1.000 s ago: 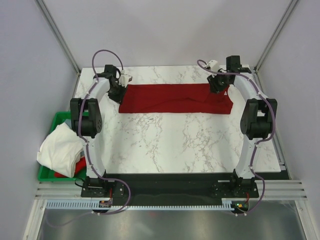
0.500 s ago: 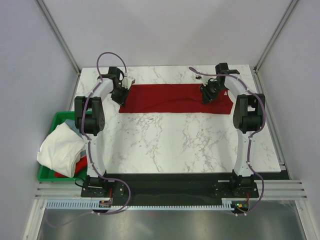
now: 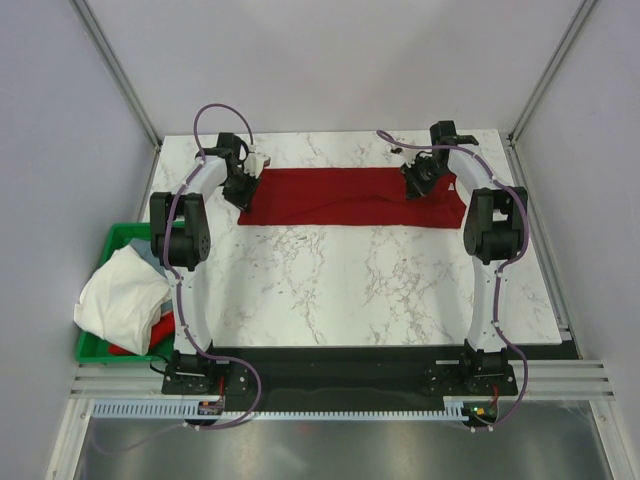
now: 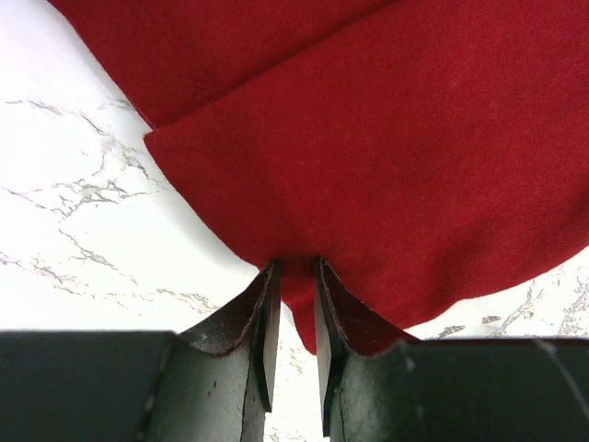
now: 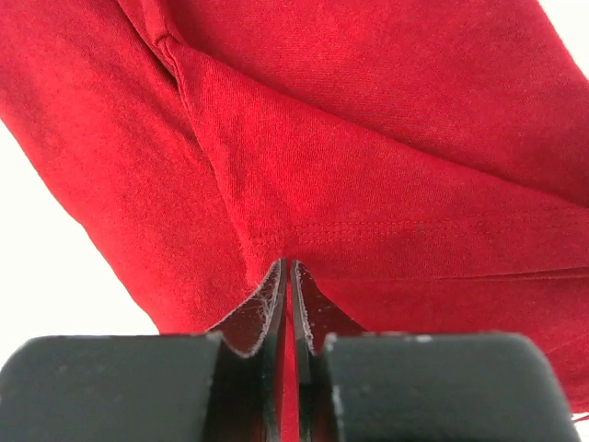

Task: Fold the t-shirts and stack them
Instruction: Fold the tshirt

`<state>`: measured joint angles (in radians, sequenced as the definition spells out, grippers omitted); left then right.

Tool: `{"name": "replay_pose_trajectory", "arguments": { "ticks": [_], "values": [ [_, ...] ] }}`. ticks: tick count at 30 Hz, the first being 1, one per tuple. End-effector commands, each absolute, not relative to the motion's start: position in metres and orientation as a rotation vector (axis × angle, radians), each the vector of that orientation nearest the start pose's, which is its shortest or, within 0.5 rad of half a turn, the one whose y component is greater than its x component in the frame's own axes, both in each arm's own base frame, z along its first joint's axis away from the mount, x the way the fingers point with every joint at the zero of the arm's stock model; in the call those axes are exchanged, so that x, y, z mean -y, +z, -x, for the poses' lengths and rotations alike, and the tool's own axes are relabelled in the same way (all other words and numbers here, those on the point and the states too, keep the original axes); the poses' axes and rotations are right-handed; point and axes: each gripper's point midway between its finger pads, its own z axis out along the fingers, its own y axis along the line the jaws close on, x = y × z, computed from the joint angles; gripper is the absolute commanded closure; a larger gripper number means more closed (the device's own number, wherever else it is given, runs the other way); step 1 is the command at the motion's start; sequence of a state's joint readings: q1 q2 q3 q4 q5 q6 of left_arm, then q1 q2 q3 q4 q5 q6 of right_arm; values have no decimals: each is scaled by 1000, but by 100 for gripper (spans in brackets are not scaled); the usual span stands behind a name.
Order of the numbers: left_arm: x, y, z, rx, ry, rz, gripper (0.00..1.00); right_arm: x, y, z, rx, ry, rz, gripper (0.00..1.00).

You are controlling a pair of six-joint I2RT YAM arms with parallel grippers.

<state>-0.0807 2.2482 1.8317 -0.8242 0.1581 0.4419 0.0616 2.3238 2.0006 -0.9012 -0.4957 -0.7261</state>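
A dark red t-shirt (image 3: 340, 196) lies as a long flat band across the far part of the marble table (image 3: 350, 290). My left gripper (image 3: 241, 189) is at the shirt's left end. In the left wrist view the gripper (image 4: 294, 270) is partly open on the shirt (image 4: 396, 138) at a rounded edge. My right gripper (image 3: 414, 187) is over the shirt's right part. In the right wrist view the gripper (image 5: 289, 267) is shut tight on a fold of the shirt (image 5: 368, 138) by a stitched hem. A white t-shirt (image 3: 120, 292) spills over the bin, with red cloth (image 3: 152, 330) under it.
A green plastic bin (image 3: 96, 345) stands off the table's left edge, beside the left arm's base. Metal frame posts rise at the far corners. A black strip runs along the table's near edge by the arm bases.
My right gripper has moved left and inward over the shirt's right part. My left gripper shifted slightly at the left end. The shirt stays a flat band.
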Motion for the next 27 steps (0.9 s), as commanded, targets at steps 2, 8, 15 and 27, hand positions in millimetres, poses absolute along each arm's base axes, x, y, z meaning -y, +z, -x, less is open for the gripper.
{"name": "replay_pose_trajectory", "arguments": {
  "ticks": [2,8,15,27],
  "values": [
    [50,31,-487,-2665,-116,-716,72,-93,57,-509,-2345,465,1112,88],
    [50,35,-488,-2658,-108,-716,72,-96,75,-505,-2302,470,1113,73],
    [53,35,-488,-2656,-105,-722,72,-95,71,-499,-2315,476,1117,70],
    [51,36,-488,-2655,-83,-724,72,-99,58,-489,-2334,518,1134,66]
  ]
}}
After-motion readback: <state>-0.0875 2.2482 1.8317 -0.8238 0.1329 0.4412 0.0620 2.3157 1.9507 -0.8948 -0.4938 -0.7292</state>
